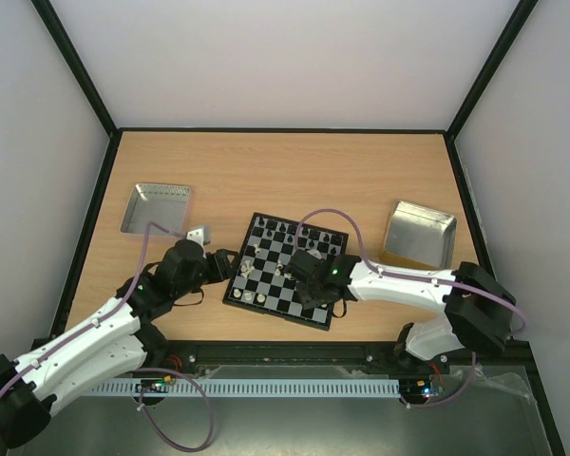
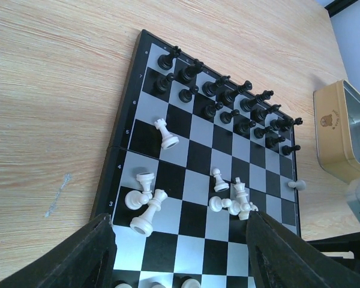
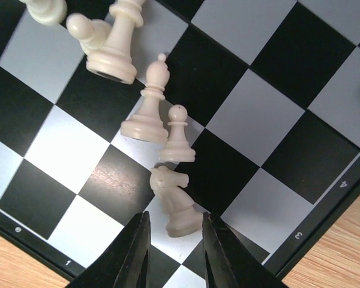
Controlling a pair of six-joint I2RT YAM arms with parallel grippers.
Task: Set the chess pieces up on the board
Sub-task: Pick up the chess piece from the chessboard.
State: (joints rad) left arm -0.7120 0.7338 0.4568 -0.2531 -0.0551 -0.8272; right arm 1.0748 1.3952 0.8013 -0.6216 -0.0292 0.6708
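Observation:
The board (image 1: 266, 299) lies at the table's centre front. In the left wrist view the black chess pieces (image 2: 228, 96) stand in two rows along the far side of the board (image 2: 192, 222). Several cream-white pieces (image 2: 145, 198) stand or lie toppled mid-board. My left gripper (image 2: 180, 255) is open and empty, over the board's near-left part. My right gripper (image 3: 175, 225) is open low over the board (image 3: 276, 114). A toppled white knight (image 3: 179, 204) lies with its base between the fingertips. A white pawn (image 3: 177, 138) and bishop (image 3: 147, 111) lie just beyond it.
A shiny metal tray (image 1: 157, 207) sits at the back left and another (image 1: 420, 233) at the right, also seen in the left wrist view (image 2: 342, 132). A small pale object (image 1: 198, 233) lies by the left gripper. One white pawn (image 2: 296, 185) lies on the board's border.

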